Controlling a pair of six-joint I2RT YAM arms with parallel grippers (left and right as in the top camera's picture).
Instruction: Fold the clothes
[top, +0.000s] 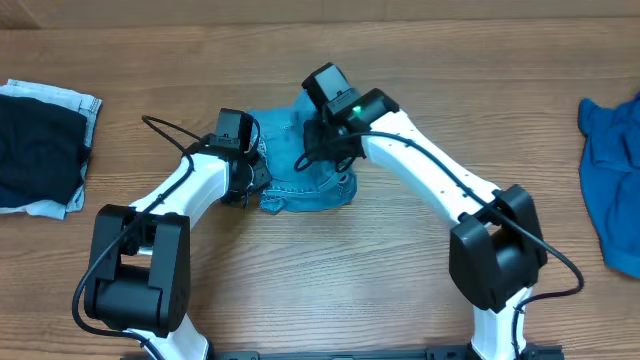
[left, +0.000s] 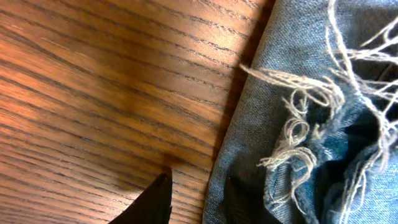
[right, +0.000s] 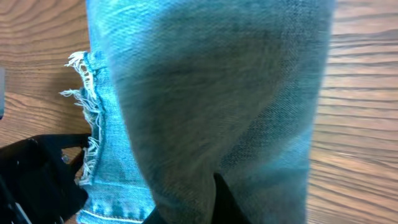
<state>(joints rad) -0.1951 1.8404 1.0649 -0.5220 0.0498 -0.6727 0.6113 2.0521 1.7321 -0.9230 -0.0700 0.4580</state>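
Light-blue jeans (top: 300, 165) lie bunched in a folded heap at the table's middle. Their frayed hem (left: 305, 118) fills the right of the left wrist view. My left gripper (left: 196, 186) sits low at the heap's left edge (top: 250, 180). Its jaws stand a little apart, one finger (left: 155, 202) on bare wood and the other at the denim's edge (left: 239, 202). My right gripper (top: 320, 138) is over the heap's top, shut on a fold of the jeans. That fold (right: 211, 93) hangs close before the right wrist camera, with one dark finger (right: 225, 202) showing.
A dark navy piece (top: 38, 150) lies on pale denim at the far left. Brighter blue cloth (top: 612, 170) lies at the right edge. Wood table (top: 330, 270) stretches in front between the two arm bases.
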